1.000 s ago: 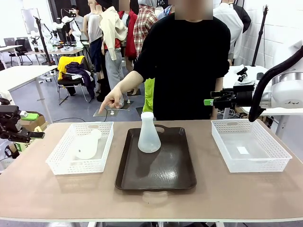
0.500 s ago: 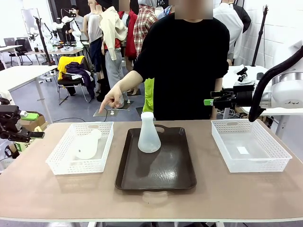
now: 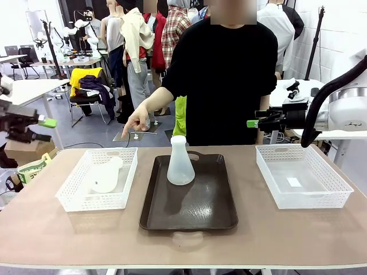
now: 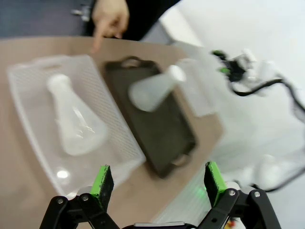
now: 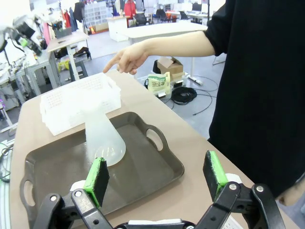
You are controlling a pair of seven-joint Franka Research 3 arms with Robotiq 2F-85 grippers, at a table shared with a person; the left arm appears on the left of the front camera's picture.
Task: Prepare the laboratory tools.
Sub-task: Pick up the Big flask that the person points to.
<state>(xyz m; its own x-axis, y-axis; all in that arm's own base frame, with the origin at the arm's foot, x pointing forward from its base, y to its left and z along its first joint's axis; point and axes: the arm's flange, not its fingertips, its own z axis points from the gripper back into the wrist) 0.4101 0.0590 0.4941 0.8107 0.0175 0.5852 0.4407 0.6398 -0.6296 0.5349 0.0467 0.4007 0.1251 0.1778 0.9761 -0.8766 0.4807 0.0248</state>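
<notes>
One translucent white flask (image 3: pixel 180 164) stands upright at the far end of the dark brown tray (image 3: pixel 189 212). A second flask (image 3: pixel 106 177) lies on its side in the left white basket (image 3: pixel 71 197). The person's hand (image 3: pixel 136 122) points down just beyond that basket. My left gripper (image 3: pixel 41 128) hovers open off the table's left edge, empty. In the left wrist view its pads (image 4: pixel 102 182) frame the lying flask (image 4: pixel 71 119) and the standing flask (image 4: pixel 152 88) from afar. My right gripper (image 3: pixel 255 120) is open above the right side of the table, empty. The right wrist view shows its fingers (image 5: pixel 97 179), the standing flask (image 5: pixel 102 136) and the pointing hand (image 5: pixel 126 59).
A white mesh basket (image 3: pixel 321 197) sits at the right of the table with nothing in it but a small label. The person in black stands at the far edge behind the tray. Bare tabletop runs along the near edge.
My left gripper has risen a little beside the table's edge. The person's pointing hand and both flasks stay where they were.
</notes>
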